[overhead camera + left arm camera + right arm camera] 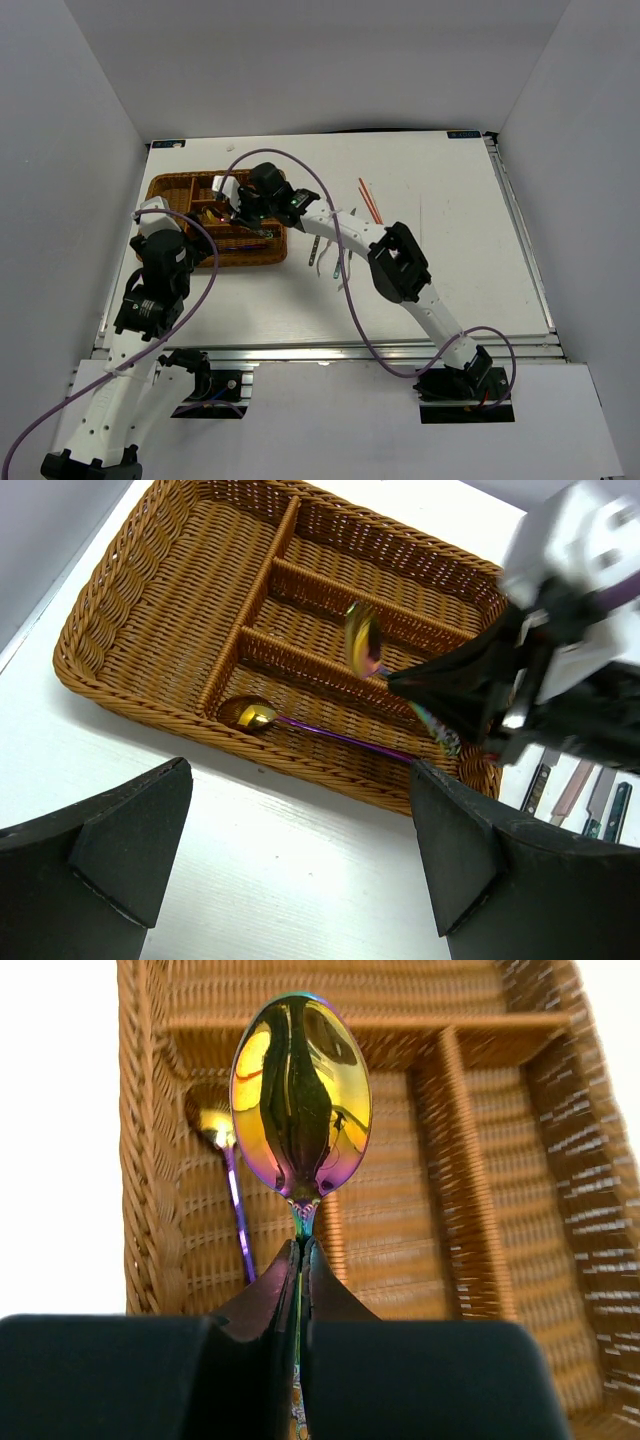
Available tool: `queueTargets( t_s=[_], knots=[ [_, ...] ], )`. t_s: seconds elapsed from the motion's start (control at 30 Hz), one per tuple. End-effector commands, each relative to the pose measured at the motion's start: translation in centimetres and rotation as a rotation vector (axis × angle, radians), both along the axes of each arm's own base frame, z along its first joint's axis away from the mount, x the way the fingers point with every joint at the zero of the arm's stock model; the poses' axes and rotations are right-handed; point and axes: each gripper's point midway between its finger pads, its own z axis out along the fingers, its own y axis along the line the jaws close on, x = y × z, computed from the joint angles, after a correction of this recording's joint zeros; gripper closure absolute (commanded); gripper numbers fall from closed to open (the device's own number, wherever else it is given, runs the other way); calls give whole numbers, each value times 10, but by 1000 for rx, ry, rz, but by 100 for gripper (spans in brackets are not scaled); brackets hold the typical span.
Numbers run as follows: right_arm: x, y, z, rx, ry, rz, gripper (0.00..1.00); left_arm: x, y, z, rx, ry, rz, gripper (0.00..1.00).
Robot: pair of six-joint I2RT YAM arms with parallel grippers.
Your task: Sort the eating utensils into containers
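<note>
The brown wicker tray point(170, 190) lies at the table's left; it also shows in the left wrist view point(150, 630) and the right wrist view point(590, 1210). My right gripper point(238, 212) is shut on the handle of the iridescent rainbow spoon point(300, 1095) and holds it above the tray's long compartments, bowl pointing away from the fingers. The spoon also shows in the left wrist view point(362, 640). A gold-bowled spoon point(248, 714) with a purple handle lies in the nearest long compartment. My left gripper point(300, 860) is open and empty over bare table just in front of the tray's near edge.
Several knives and other cutlery point(325, 257) lie on the table right of the tray, also seen in the left wrist view point(575, 785). Red-orange chopsticks point(370, 202) lie farther right. The right arm point(400, 260) reaches diagonally across the table's middle.
</note>
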Motion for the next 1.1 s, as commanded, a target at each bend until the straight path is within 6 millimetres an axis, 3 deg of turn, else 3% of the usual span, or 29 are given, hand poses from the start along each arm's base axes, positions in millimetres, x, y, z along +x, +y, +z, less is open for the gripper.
queueTargets(
  t_s=[0.0,0.1,0.17,0.2,0.27,0.37,0.47,0.5,0.53,0.6,0.63,0.67,0.73,0.77,0.8,0.93,0.97,1.0,1.07],
  knots=[
    [-1,11,24,69,-36,23,100,0,0,7,-11,-25,-5,2],
    [-10,6,20,52,-20,44,98,0,-1,8,-12,-28,-8,2],
    [-18,3,13,28,-9,62,89,-1,0,8,-12,-31,-5,2],
    [-21,3,17,29,-12,67,74,-1,0,8,-12,-29,-5,2],
    [-21,2,23,28,-17,52,61,-1,0,8,-12,-31,-4,2],
    [-22,-2,52,59,-37,37,40,-2,1,8,-10,-31,0,2],
    [-16,-8,76,80,-70,-15,38,-1,1,8,-10,-30,2,2],
    [-15,-14,92,100,-67,-58,27,-1,1,8,-9,-28,4,2],
    [-2,-23,104,114,-96,-153,11,-2,2,8,-8,-29,6,2],
    [4,-49,119,150,-68,-307,11,-2,2,8,-9,-30,8,2],
    [27,-69,137,208,-109,-493,11,-2,2,9,-10,-33,7,2],
    [33,-86,139,233,-91,-612,11,-2,2,7,-9,-30,8,2],
    [38,-134,135,270,-29,-857,11,-1,1,7,-12,-28,1,2],
    [32,-149,147,286,-25,-870,11,-1,1,7,-10,-26,-1,2],
    [32,-165,124,231,-6,-902,11,0,0,6,-11,-22,-3,2],
    [38,-235,85,151,196,-1224,11,4,-3,1,-10,-1,-17,2],
    [33,-254,64,64,228,-1282,11,4,-4,0,-6,4,-21,2],
    [38,-271,55,41,244,-1342,11,5,-4,-1,-6,7,-21,2],
    [37,-291,28,-14,289,-1428,11,4,-4,-1,-6,7,-19,2]
  ],
)
